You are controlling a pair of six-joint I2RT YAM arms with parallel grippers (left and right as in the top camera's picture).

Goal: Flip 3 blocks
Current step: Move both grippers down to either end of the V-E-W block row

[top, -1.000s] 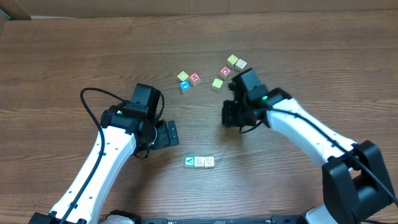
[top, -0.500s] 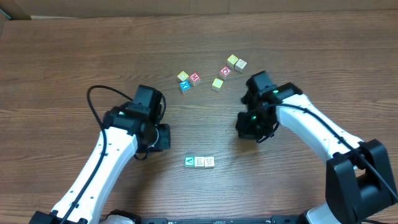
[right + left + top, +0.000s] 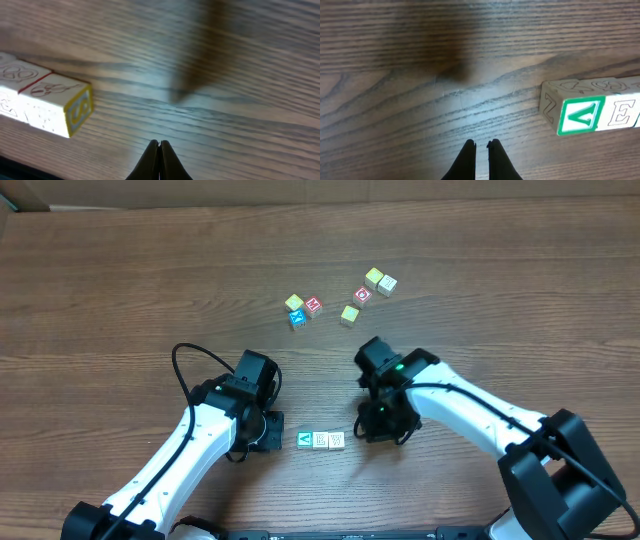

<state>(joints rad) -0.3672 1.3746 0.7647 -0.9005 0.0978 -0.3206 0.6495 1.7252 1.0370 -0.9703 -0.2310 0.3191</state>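
Three blocks lie in a tight row near the table's front: a green-faced block [image 3: 306, 439] [image 3: 580, 116], a pale middle block [image 3: 321, 440] [image 3: 620, 113] and a pale right-hand block [image 3: 337, 440] [image 3: 54, 106] with a yellow-edged end face. My left gripper [image 3: 279, 435] [image 3: 481, 145] is shut and empty, low over the wood just left of the green block, not touching it. Just right of the row hangs my right gripper [image 3: 364, 430] [image 3: 159, 143], shut with nothing in it, a short gap from the right-hand block.
Several other letter cubes are scattered at the back of the wooden table: a yellow-topped cube [image 3: 295, 303], a blue cube [image 3: 297, 318], a red cube [image 3: 313, 305], and another cluster [image 3: 373, 283] further right. The left arm's cable [image 3: 190, 352] loops behind it.
Both arms have come down toward the row of blocks, one at each end. The left gripper went from open to shut. The blocks have not moved.
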